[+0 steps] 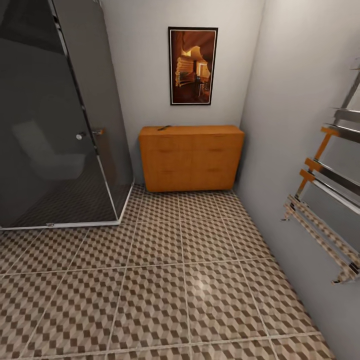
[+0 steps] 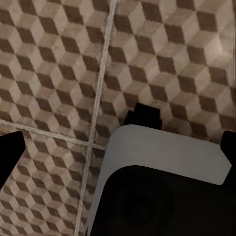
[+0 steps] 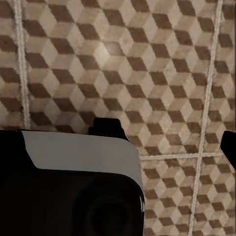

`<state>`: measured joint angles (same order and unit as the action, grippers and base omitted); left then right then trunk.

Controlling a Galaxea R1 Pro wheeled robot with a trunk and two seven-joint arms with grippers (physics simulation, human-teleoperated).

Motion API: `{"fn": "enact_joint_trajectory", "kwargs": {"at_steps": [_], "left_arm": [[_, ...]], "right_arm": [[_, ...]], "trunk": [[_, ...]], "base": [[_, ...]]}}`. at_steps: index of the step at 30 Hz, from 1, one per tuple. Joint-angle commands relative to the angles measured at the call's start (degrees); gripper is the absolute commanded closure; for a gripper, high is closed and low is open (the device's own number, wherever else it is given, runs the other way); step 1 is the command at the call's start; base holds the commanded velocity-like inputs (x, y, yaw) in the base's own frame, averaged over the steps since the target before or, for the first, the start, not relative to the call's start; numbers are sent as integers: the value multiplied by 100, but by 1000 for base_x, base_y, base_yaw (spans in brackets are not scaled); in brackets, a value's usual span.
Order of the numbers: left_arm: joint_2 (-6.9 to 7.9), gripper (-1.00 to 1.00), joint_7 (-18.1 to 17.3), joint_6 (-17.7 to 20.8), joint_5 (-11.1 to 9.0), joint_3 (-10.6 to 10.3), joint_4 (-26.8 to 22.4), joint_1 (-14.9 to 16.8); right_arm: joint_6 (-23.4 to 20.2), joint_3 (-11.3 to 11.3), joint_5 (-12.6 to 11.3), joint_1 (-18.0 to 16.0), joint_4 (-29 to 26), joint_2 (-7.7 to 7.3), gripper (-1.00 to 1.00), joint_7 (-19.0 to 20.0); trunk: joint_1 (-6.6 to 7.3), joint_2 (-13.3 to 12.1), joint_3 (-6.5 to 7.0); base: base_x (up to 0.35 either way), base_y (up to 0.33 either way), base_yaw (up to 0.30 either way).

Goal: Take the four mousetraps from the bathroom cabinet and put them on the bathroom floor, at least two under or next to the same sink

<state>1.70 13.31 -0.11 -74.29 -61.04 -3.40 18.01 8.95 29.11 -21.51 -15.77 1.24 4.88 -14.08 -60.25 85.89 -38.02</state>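
The orange-brown cabinet [image 1: 191, 157] stands against the far wall with its drawers shut. A tiny dark flat piece, seemingly one of the mousetraps [image 1: 164, 128], lies on its top near the left end. The bathroom floor [image 1: 180, 280] of cube-pattern tiles stretches from me to the cabinet. My left gripper [image 2: 118, 152] hangs open over the tiles, its dark fingertips [image 2: 10, 157] at the picture's edges. My right gripper [image 3: 118, 147] also hangs open above the floor, one fingertip [image 3: 229, 145] showing. Both are far from the cabinet. The bathroom sink is out of view.
A dark glass shower cabin [image 1: 55, 125] fills the left side, its corner reaching out beside the cabinet. A chrome towel rail [image 1: 330, 195] juts from the right wall. A framed picture [image 1: 193, 65] hangs above the cabinet. My own grey and black body [image 2: 162, 187] shows below both wrists.
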Motion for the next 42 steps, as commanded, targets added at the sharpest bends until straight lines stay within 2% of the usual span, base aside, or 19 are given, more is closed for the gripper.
{"fn": "enact_joint_trajectory", "kwargs": {"at_steps": [1, 30, 42], "left_arm": [[6, -100, 40, 0, -47, -49, -21, 0], [5, -100, 40, -3, -42, -49, -21, 0], [5, -100, 40, -1, -42, -49, -21, 0]], "right_arm": [[30, 48, -55, -5, 11, 4, -100, -7], [28, 50, -55, -5, 17, 4, -100, -7], [29, 48, -55, -5, 13, 4, -100, -7]], "trunk": [[-3, 2, -5], [-3, 2, -5], [-3, 2, -5]], "base": [[333, -60, 0], [333, -90, 0], [333, -22, 0]]}}
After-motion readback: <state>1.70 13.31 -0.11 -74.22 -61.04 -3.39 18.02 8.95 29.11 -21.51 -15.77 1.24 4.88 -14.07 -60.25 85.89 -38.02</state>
